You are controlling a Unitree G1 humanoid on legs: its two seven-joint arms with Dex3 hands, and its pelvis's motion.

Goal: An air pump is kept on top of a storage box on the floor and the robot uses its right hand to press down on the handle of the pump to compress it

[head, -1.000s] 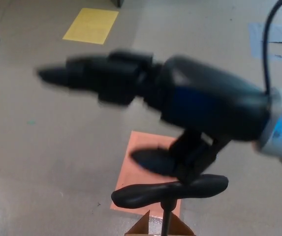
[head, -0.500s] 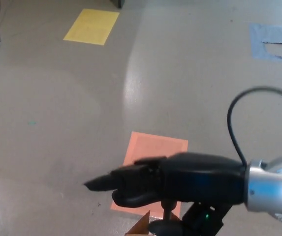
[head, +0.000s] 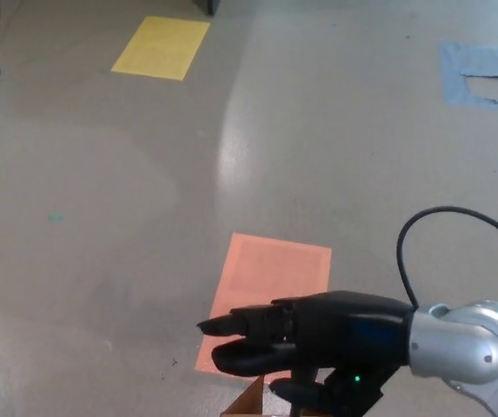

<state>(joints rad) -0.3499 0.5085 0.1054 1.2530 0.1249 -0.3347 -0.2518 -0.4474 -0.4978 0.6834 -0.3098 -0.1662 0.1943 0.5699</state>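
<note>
Reaching in from the lower right, the right hand [head: 318,343] lies palm-down with its fingers [head: 231,324] extended forward and its thumb curled beneath, directly on top of the pump handle [head: 296,395], of which the thick left end shows below the fingers. Whether the hand grips the handle or merely rests on it cannot be determined. Just below the hand, a corner of the storage box [head: 247,405] shows; ahead of the fingers an orange floor patch [head: 270,287] lies on the floor [head: 101,217].
</note>
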